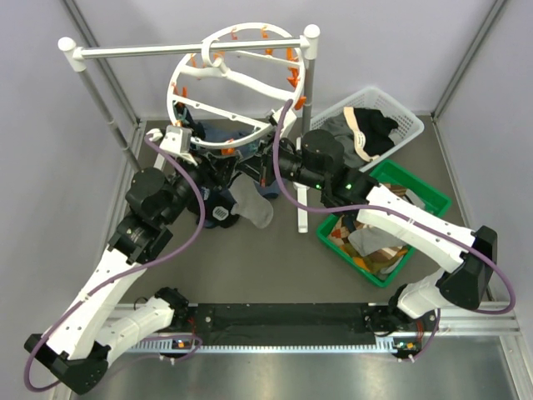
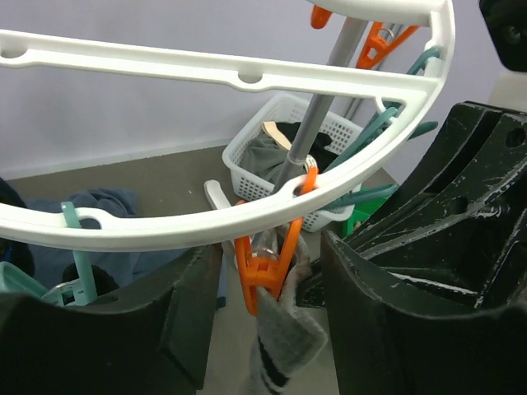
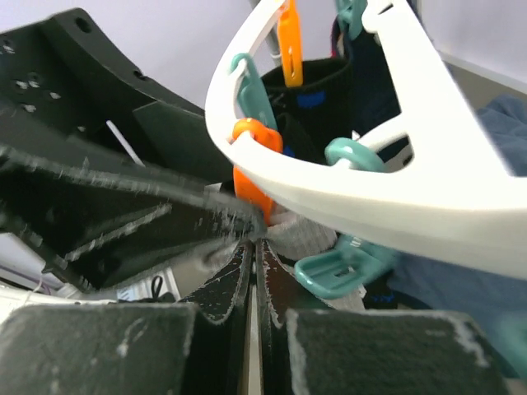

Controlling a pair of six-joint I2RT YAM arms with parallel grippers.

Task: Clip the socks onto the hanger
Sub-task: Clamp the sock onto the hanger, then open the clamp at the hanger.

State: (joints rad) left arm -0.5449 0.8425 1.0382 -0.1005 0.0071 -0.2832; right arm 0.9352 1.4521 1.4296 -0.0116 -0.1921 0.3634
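Left wrist — grey knit sock (image 2: 288,337) in orange clip (image 2: 251,276), curved white hanger (image 2: 165,226), left end effector (image 2: 268,247) parted, right end effector (image 3: 255,247) closed.

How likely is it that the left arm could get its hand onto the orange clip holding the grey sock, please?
Probably yes. The left hand is open, with only the orange clip and grey sock between its fingers; the hanger ring crosses just above.
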